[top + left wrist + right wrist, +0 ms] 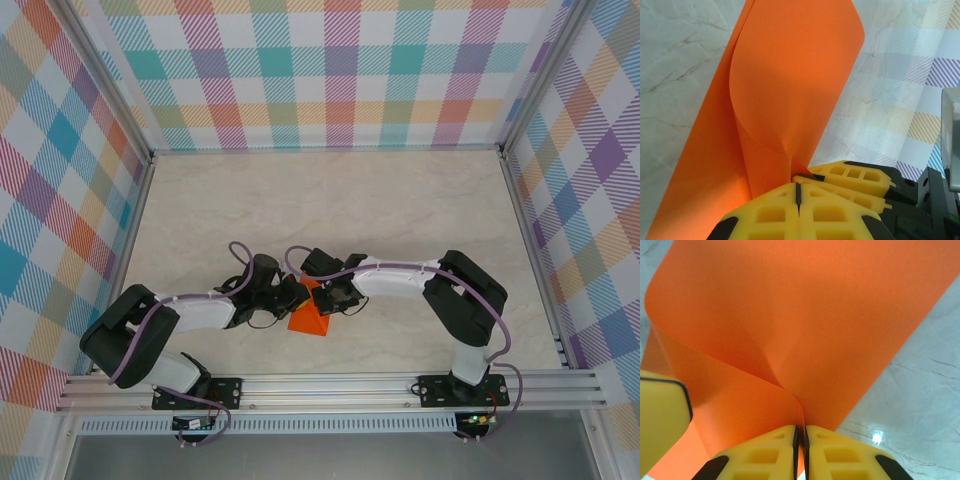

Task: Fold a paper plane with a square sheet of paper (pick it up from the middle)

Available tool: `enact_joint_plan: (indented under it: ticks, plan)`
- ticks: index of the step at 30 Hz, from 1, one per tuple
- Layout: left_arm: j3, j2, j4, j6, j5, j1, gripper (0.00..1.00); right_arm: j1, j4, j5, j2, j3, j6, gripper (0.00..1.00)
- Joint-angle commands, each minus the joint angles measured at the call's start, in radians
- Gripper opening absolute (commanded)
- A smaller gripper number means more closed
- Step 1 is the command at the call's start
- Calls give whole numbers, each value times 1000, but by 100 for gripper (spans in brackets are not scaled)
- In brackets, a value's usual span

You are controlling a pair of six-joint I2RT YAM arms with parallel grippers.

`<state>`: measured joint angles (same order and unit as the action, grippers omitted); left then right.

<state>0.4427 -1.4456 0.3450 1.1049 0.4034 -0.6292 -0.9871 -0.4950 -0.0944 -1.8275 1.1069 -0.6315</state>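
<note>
The square sheet of paper (308, 322) is bright orange and hangs curled between the two grippers near the table's front middle. My left gripper (293, 297) comes in from the left and my right gripper (318, 297) from the right, their tips almost touching. In the left wrist view the left gripper (798, 186) is shut, and the sheet (790, 75) rises from its tips in a loose curl. The right gripper's yellow fingers (855, 177) are slightly open around the same paper just beside it. In the right wrist view the right gripper (800, 432) is slightly open around the sheet (805, 315), with a left finger (660, 420) close by.
The marble-patterned table (330, 200) stretches away behind the grippers. Plaid walls (320, 70) close it in at the back and both sides. An aluminium rail (330, 385) carrying the arm bases runs along the near edge.
</note>
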Motion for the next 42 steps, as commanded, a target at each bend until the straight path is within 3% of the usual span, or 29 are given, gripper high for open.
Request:
enact_joint_plan:
  ticks: [1, 14, 19, 21, 24, 27, 33, 42]
  plan:
    - [19, -27, 6, -26, 6, 8, 0, 5, -3, -2, -32, -19, -13, 14]
    - [7, -111, -31, -38, -34, 5, 0, 7, -15, 2, -9, 18, -25, 19]
    - [-13, -107, -37, -40, -48, 5, 0, 16, -57, -21, 71, 32, -59, 32]
    - [-15, -104, -35, -40, -48, 4, 0, 23, -79, -40, 118, 15, -95, 42]
    - [-9, -102, -37, -44, -47, 2, 0, 26, -73, -31, 189, -28, -150, 45]
    - [-1, -103, -39, -46, -43, 0, 0, 25, -5, 38, 249, -88, -200, 42]
    - [8, -102, -44, -53, -37, -4, 0, 9, 282, 305, 244, -189, -285, 13]
    - [7, -88, -50, -59, -34, -7, 0, -19, 296, 324, 113, -132, -332, 11]
